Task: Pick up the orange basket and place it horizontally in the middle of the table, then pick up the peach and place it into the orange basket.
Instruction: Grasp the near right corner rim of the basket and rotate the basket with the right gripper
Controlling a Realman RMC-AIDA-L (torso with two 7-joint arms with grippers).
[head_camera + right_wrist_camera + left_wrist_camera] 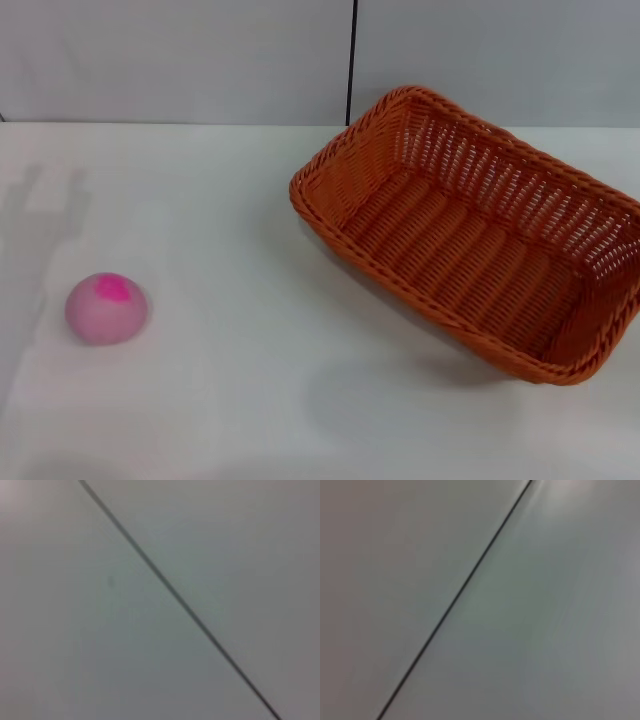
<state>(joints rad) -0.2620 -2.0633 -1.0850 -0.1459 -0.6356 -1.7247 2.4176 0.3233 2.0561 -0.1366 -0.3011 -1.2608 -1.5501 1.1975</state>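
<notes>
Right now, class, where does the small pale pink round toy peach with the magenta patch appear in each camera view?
Head view: the small pale pink round toy peach lies on the plain white table, lower left.
Left wrist view: not in it.
Right wrist view: not in it.
Shared landmark: a thin dark seam between grey wall panels, which also seems to cross both wrist views.

A pale grey panelled wall (180,60) stands behind the work area, split by a thin dark vertical seam (351,60). Both wrist views show only this kind of plain grey surface crossed by a dark diagonal line (455,600).
</notes>
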